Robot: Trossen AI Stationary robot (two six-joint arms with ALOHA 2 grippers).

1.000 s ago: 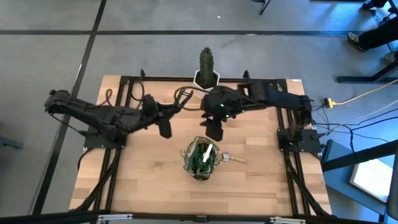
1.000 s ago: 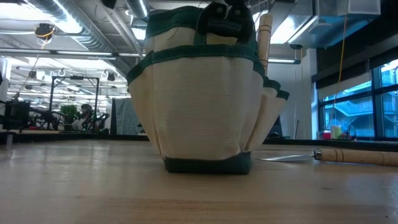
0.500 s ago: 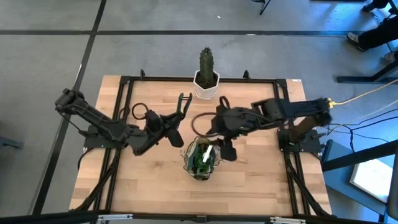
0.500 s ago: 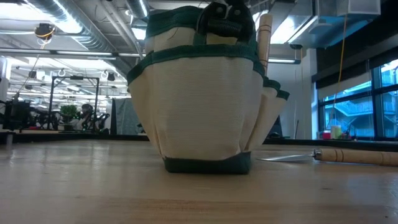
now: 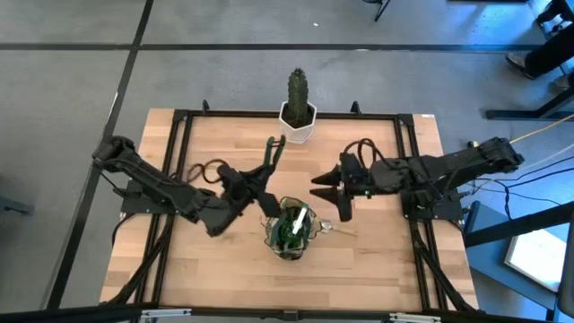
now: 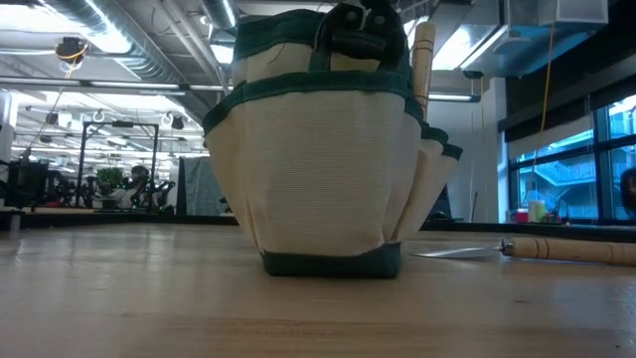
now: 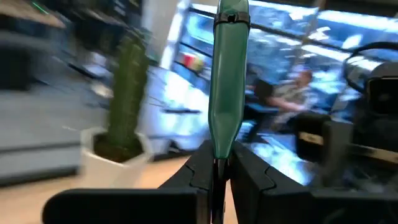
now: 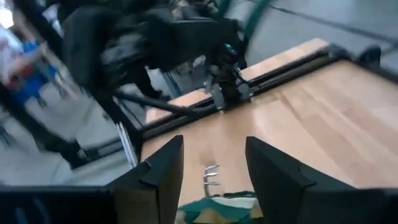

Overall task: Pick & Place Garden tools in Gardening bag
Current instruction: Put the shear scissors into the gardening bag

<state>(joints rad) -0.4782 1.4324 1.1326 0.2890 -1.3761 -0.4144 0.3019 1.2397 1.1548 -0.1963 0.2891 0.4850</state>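
Since a second ago, the right tool [image 5: 330,191] has pulled back from above the gardening bag [image 5: 291,230] toward the right of the frame; it now hovers just right of the bag, its fingers [image 8: 157,174] apart and holding nothing. The left tool [image 5: 263,182] has swung in from the left and now sits just upper left of the bag, pinched shut on a green-handled tool [image 5: 272,154], probably the pruning shears, which points toward the cactus [image 5: 297,94] at the top edge of the worktop [image 5: 206,260].

The bag stands upright at the centre of the worktop, with tools already inside. A wooden-handled tool [image 5: 339,228] lies on the boards touching the bag's right side.

No writing or brand can be read.

The worktop is pale wood planks on a black frame, over grey floor. The low view shows an open workshop behind, with ceiling ducts and large windows at right.
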